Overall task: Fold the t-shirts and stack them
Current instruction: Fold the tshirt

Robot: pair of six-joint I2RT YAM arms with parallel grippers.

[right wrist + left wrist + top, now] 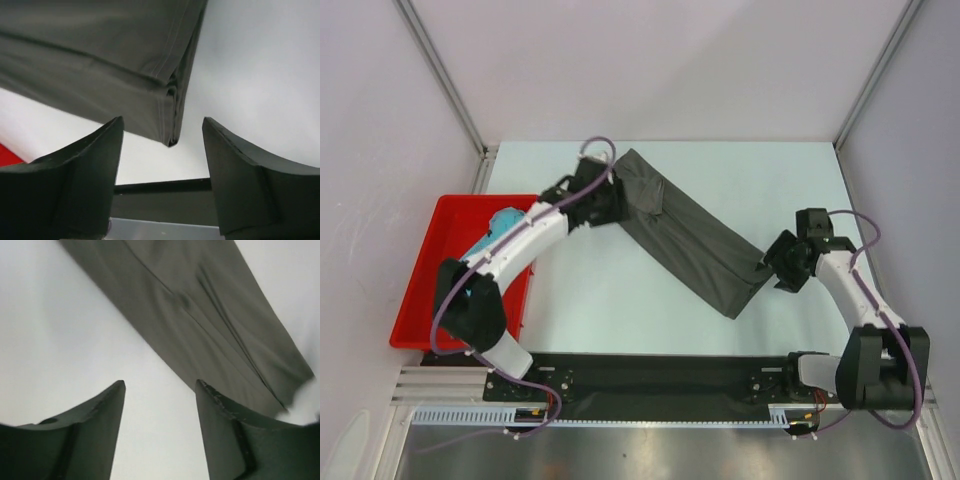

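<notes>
The dark grey t-shirt point(685, 232) lies folded into a long strip, running diagonally from the table's back left to its front right. It shows in the left wrist view point(200, 315) and its folded corner in the right wrist view point(125, 65). My left gripper point(612, 203) is open and empty beside the strip's upper left end. My right gripper point(778, 262) is open and empty just right of the strip's lower end. The teal t-shirt point(502, 222) lies bunched in the red tray, mostly hidden by my left arm.
The red plastic tray point(430, 290) sits at the table's left edge. A black base rail point(650, 375) runs along the near edge. Grey walls close in the back and both sides.
</notes>
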